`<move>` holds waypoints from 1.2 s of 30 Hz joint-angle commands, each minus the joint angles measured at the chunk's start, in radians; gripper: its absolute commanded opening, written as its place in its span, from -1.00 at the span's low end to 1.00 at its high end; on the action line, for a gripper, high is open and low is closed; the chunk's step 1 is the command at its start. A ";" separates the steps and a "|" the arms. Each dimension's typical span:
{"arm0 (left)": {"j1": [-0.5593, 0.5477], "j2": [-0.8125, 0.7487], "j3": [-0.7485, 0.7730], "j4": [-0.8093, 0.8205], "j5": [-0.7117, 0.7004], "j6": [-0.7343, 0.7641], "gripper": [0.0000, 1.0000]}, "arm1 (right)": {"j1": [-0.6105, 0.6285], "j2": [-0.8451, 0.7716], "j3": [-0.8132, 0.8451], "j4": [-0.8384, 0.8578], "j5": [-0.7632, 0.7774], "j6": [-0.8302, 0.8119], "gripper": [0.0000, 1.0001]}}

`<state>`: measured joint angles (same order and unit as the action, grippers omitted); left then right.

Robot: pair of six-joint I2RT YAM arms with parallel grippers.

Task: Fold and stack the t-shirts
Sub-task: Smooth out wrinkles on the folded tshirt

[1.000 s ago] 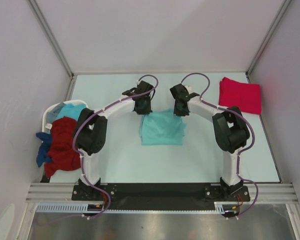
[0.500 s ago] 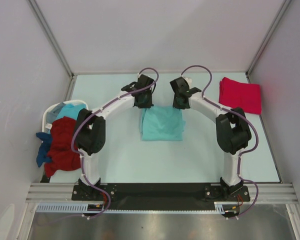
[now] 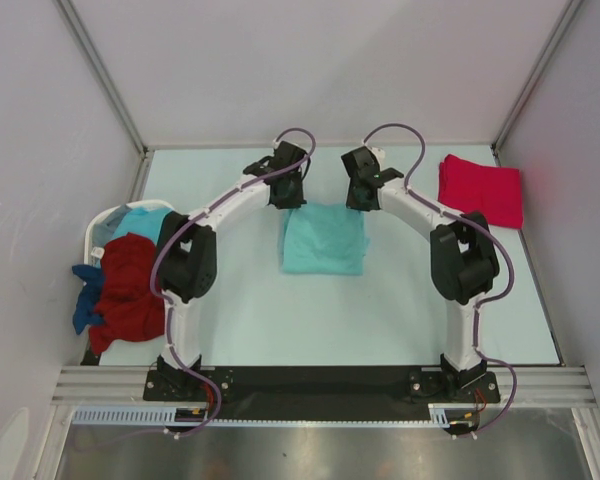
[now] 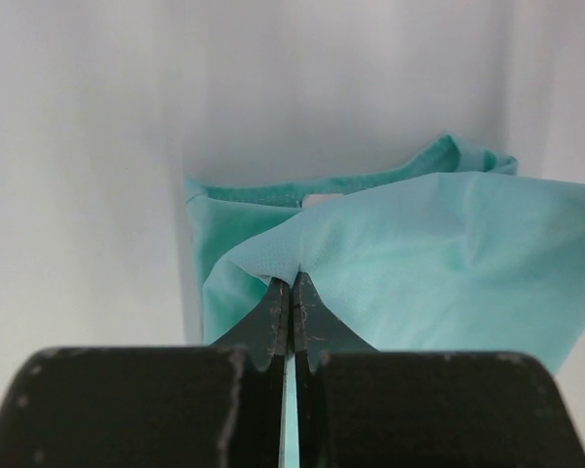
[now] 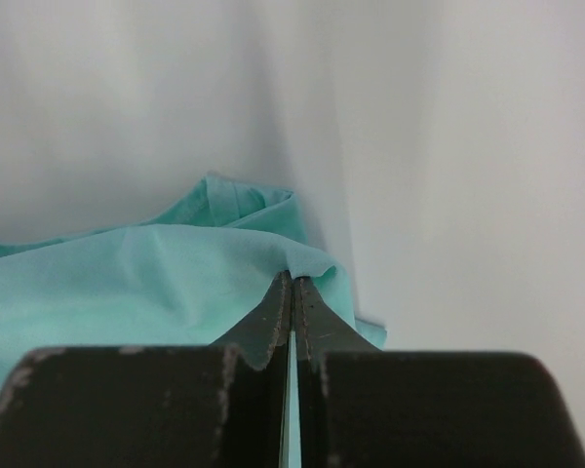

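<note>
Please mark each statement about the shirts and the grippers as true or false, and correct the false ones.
1. The left gripper and the right gripper are each shut on the light teal t-shirt. True.
2. The pinkish-red t-shirt lies on top of the teal one. False: it lies folded and apart from it, at the far right corner.
3. The dark red t-shirt lies crumpled at the white basket, on the left side. True.
4. The grippers hold the teal shirt by its near edge, close to the arm bases. False: they hold it at its far edge.
</note>
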<state>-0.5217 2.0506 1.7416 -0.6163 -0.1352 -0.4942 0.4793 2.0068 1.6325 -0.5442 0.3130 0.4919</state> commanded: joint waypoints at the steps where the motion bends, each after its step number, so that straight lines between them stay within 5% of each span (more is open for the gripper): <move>1: 0.014 0.040 0.050 -0.007 -0.001 0.009 -0.99 | -0.013 0.049 0.046 0.010 0.003 -0.021 -1.00; 36: 0.069 0.258 0.265 -0.043 0.040 -0.004 -0.96 | -0.061 0.243 0.210 0.004 -0.049 -0.013 -1.00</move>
<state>-0.4610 2.2704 1.9495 -0.6540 -0.1188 -0.4961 0.4252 2.2066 1.7943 -0.5549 0.2760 0.4919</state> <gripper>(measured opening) 0.011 0.012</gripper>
